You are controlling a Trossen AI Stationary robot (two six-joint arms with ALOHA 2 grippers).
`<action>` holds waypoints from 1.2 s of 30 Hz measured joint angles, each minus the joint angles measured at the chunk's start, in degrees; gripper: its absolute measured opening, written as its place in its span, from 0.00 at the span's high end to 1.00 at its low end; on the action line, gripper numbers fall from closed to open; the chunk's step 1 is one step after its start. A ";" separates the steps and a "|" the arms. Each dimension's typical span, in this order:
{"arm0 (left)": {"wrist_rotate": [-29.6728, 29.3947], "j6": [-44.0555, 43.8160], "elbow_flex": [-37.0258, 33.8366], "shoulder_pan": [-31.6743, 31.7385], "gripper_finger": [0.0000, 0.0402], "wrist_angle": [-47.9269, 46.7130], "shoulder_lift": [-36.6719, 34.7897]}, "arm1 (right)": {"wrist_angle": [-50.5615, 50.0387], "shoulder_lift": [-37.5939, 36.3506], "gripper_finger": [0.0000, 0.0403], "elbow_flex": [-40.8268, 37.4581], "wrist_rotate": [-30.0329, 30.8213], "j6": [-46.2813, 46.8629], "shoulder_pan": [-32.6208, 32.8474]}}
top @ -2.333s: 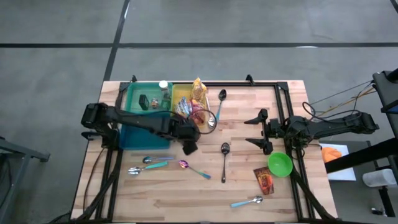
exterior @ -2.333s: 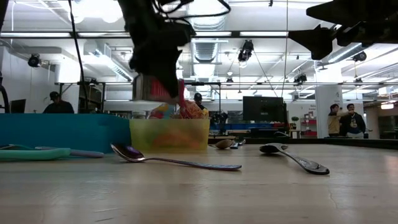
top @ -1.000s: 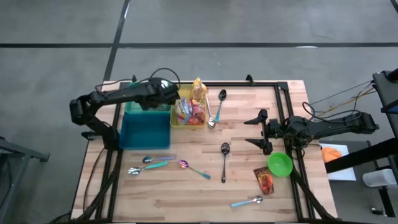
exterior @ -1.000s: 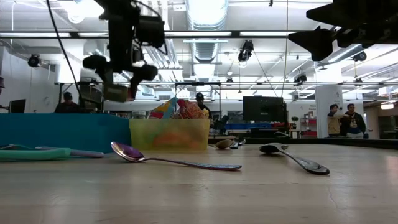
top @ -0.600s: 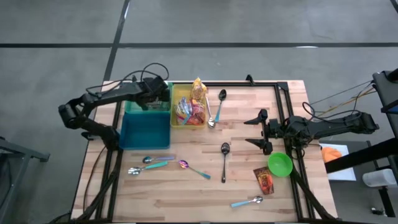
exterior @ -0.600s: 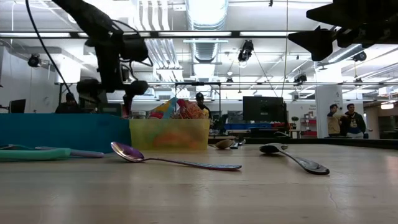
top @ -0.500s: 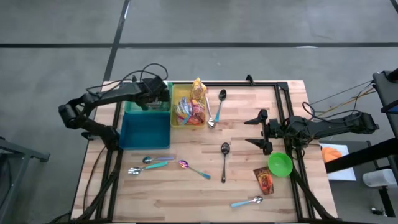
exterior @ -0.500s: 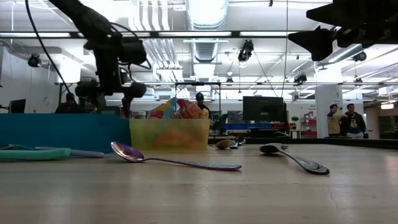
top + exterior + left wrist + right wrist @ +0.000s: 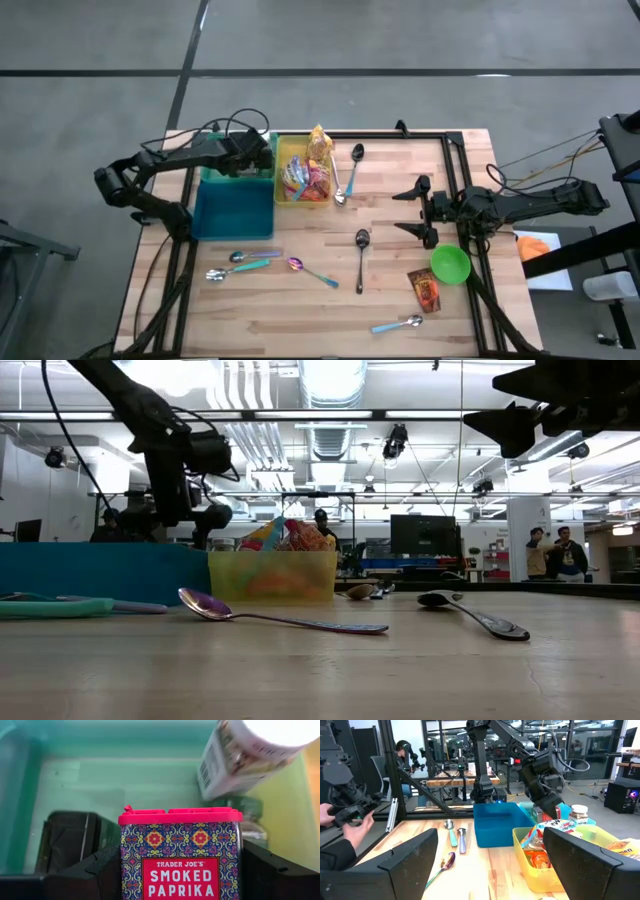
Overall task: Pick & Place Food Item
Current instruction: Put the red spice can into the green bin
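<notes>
A smoked paprika tin (image 9: 180,857), patterned blue with a red lid, is between the fingers of my left gripper (image 9: 255,155), which is shut on it. The gripper slants steeply down over the far end of the teal bin (image 9: 235,205). On the bin's floor lie a white-capped jar (image 9: 245,755), a dark packet (image 9: 70,837) and a green jar (image 9: 247,815). Beside it, the yellow bin (image 9: 290,190) holds snack packets (image 9: 308,178). My right gripper (image 9: 412,211) waits open and level near the table's right side. My left gripper pinches the tin's two narrow sides (image 9: 125,870) between its two fingers, slanting down from the table's left. The label faces my wrist and the red lid (image 9: 180,815) points away from it, toward the bin. The tin hangs clear of the bin's floor.
Several spoons lie on the wooden table (image 9: 240,262) (image 9: 361,255) (image 9: 352,170) (image 9: 398,324). A green bowl (image 9: 450,265) and a brown packet (image 9: 425,290) sit near the right gripper. A black frame (image 9: 455,160) edges the table. People stand in the room beyond.
My left gripper has gone down and toward the table's left, from beside the yellow bin's near corner to low over the teal bin's far end. It carried the paprika tin along and tipped more steeply downward. Its grip stays as it was.
</notes>
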 joint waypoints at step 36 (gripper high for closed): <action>3.21 0.33 -0.23 0.33 0.02 0.18 -0.04 | 0.00 0.00 0.11 0.00 0.00 0.07 0.00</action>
